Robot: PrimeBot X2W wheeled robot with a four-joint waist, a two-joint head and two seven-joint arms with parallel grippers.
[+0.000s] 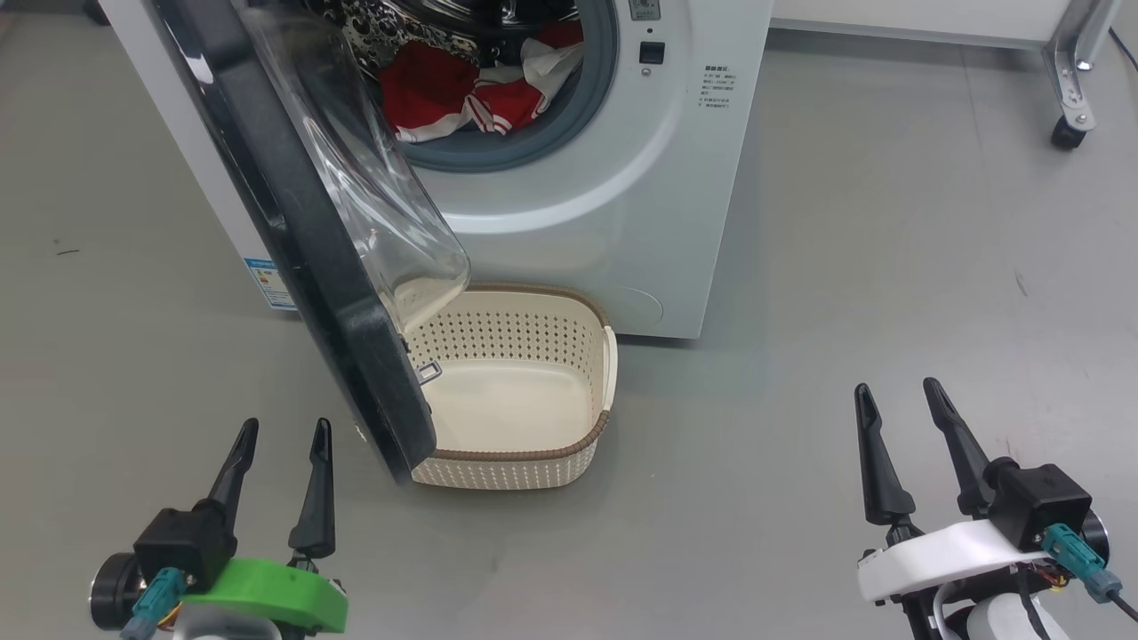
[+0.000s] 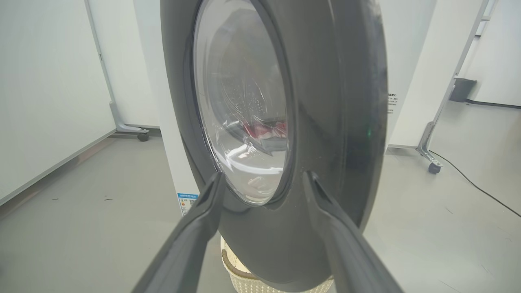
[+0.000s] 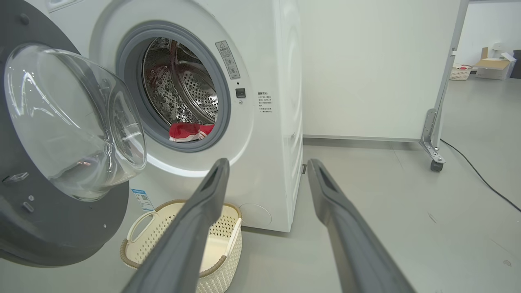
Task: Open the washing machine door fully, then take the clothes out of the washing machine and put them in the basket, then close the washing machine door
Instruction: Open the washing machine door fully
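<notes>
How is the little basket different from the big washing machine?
The washing machine is tall, boxy and white; the basket is low and cream with a brown rim. The washing machine has the red clothes inside; no clothes show in the basket. The washing machine opens at the front, the basket at the top. Both stand on the floor, and the machine's drum and the basket's sides both have little holes.

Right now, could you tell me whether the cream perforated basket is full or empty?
Empty: the cream perforated plastic basket shows a bare bottom; the red-and-white fabric clothes lie inside the perforated steel drum.
</notes>
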